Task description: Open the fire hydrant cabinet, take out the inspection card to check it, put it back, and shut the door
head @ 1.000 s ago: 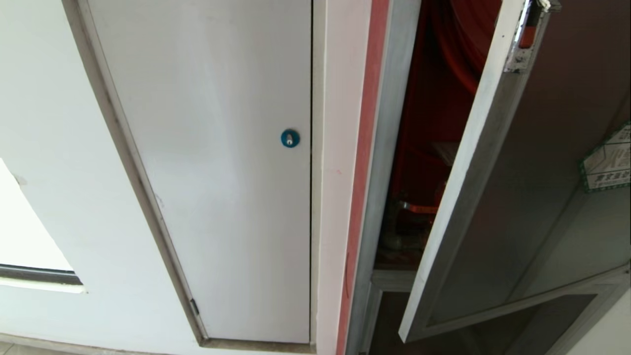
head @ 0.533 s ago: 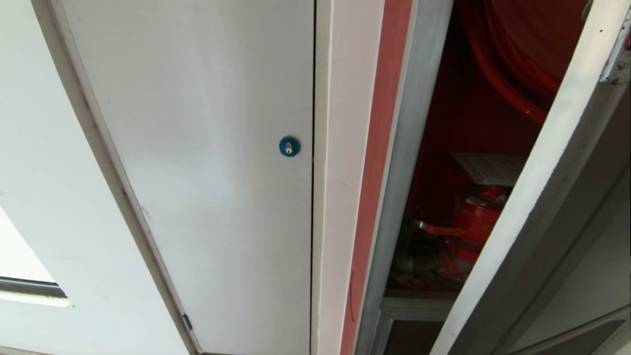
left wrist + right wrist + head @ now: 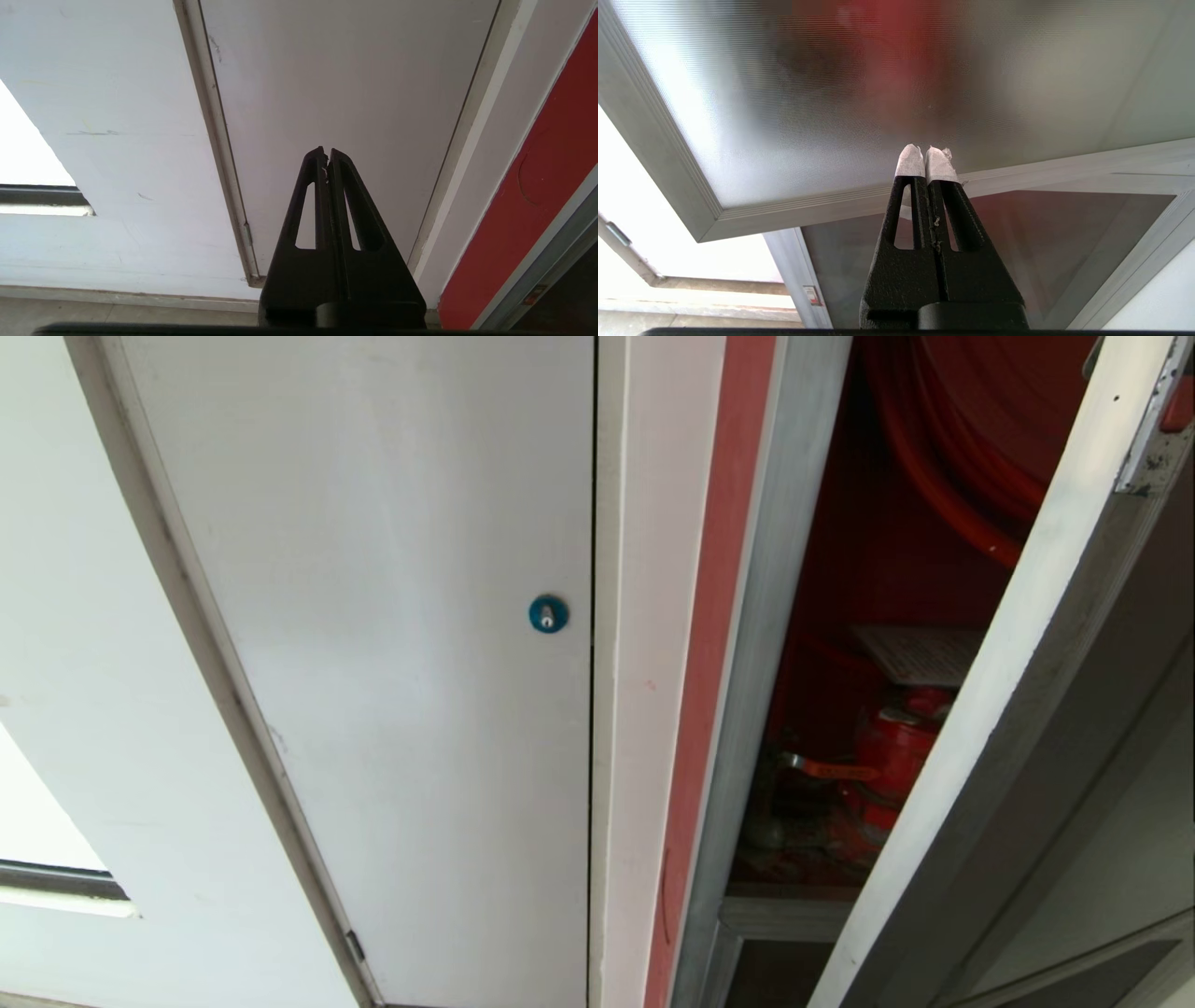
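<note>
You have the door [image 3: 980, 728] standing partly open and the inspection card [image 3: 920, 653] lying inside the fire hydrant cabinet [image 3: 747, 644] above the red valve [image 3: 901, 747], untaken; left gripper [image 3: 327, 154] and right gripper [image 3: 927, 151] are both closed and empty, so card check, return and closing remain.
</note>
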